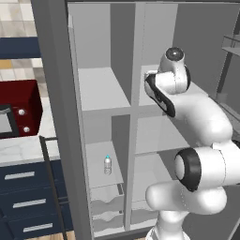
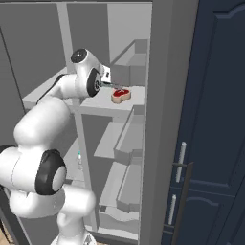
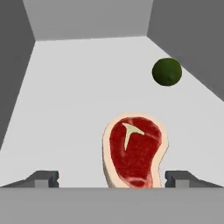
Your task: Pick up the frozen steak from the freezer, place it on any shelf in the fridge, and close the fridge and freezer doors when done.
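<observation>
- On a pale grey shelf (image 3: 65, 109) deep inside the tall grey unit, the frozen steak (image 3: 134, 151) lies flat, red with a pale fat rim and a white bone mark near its far end.
- In the hand view the steak sits between the two dark fingertips (image 3: 43, 178), which stand wide apart at about 8 and 4 o'clock of the picture; neither tip touches the meat.
- The gripper (image 3: 113, 181) is spread wide and holds nothing.
- A small dark green round fruit (image 3: 166, 71) rests on the same shelf, at about 1 o'clock from the steak and well apart from it, near the right wall.
- In the right base view the steak (image 2: 120, 95) shows on an upper shelf (image 2: 136, 98), just beside the arm's wrist, which reaches in from 9 o'clock.
- Both doors of the unit stand open; the near door edge (image 2: 162, 119) runs as a tall grey band down the right base view, with a navy cabinet door (image 2: 215, 119) at 3 o'clock of it.
- In the left base view a small clear bottle (image 1: 107, 165) stands upright on a lower shelf of the left compartment, above white drawers (image 1: 108, 208).
- At 9 o'clock of that view, a dark red appliance (image 1: 21, 110) sits on a pale counter over navy drawers (image 1: 28, 201).
</observation>
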{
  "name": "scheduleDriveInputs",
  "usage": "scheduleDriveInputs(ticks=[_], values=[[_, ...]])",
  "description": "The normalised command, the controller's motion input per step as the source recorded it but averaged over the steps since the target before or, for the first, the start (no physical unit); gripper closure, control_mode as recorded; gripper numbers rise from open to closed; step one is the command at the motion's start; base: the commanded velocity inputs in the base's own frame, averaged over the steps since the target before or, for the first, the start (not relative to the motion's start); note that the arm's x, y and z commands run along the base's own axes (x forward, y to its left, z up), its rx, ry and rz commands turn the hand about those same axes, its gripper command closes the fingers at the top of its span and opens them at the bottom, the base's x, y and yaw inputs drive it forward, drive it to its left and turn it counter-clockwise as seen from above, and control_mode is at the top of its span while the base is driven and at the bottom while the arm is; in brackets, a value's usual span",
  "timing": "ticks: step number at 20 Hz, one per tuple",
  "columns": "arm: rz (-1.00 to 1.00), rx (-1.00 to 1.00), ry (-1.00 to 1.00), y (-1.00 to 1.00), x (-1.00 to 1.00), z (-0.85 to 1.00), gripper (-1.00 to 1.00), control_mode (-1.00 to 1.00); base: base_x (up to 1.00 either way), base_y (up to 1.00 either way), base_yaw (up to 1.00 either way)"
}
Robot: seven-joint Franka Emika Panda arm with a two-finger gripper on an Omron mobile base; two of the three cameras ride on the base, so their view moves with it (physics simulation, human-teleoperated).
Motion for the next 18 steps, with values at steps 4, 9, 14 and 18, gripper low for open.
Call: scheduleDriveInputs(ticks=[4,9,14,18], values=[[-0.09,0.0,-0.09,0.1,-0.94,0.61,-1.0,-1.0,0.0,0.0,0.0],[-0.07,0.04,-0.12,-0.2,-1.0,0.42,-1.0,-1.0,0.0,0.0,0.0],[-0.08,0.09,-0.06,-0.11,-1.0,0.37,-1.0,-1.0,0.0,0.0,0.0],[-0.02,0.14,0.05,0.01,-1.0,0.27,-1.0,-1.0,0.0,0.0,0.0]])
